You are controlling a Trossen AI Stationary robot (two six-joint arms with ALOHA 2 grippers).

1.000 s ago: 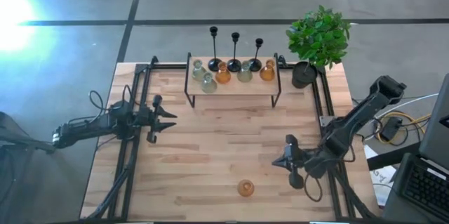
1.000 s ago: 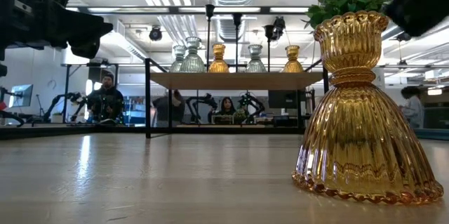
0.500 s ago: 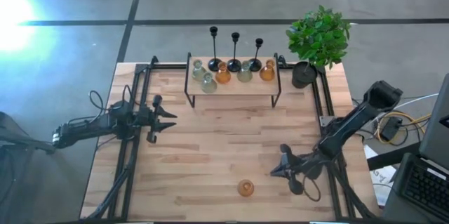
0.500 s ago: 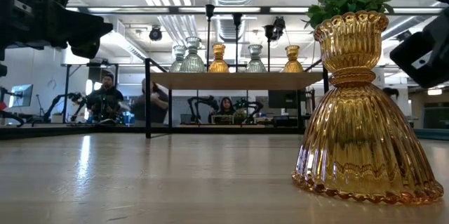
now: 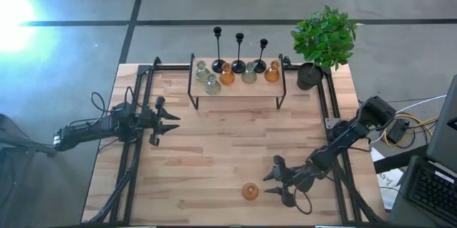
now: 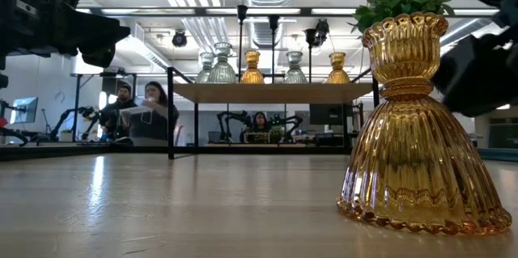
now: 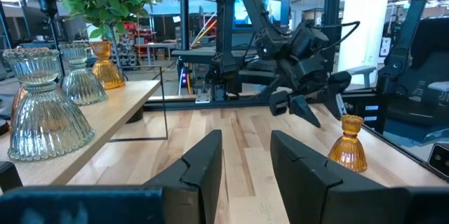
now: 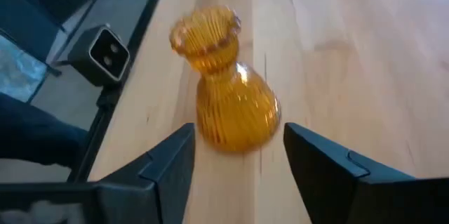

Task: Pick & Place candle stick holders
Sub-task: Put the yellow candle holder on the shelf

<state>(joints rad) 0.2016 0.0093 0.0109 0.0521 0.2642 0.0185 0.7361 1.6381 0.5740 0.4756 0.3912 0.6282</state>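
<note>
An amber glass candle stick holder [image 5: 249,191] stands upright on its flared base near the table's near edge; it also fills the low view [image 6: 417,129]. My right gripper [image 5: 270,182] is open just right of it, low over the table. In the right wrist view the holder [image 8: 228,90] stands just ahead of the gap between the fingers [image 8: 238,140], apart from them. My left gripper [image 5: 171,122] waits open at the table's left. More glass holders [image 5: 227,76] stand on a shelf [image 5: 235,93] at the far edge, with three black candlesticks [image 5: 239,56] behind them.
A potted green plant [image 5: 325,38] stands at the far right corner. Black frame rails [image 5: 132,156] run along the table's left and right sides. A small black camera box [image 8: 106,54] sits at the near edge by the amber holder. People are in the room beyond [image 6: 146,116].
My right gripper has come down and gone toward the table's near edge and left, up to the amber holder, and has opened its fingers. The holder has stayed in place.
</note>
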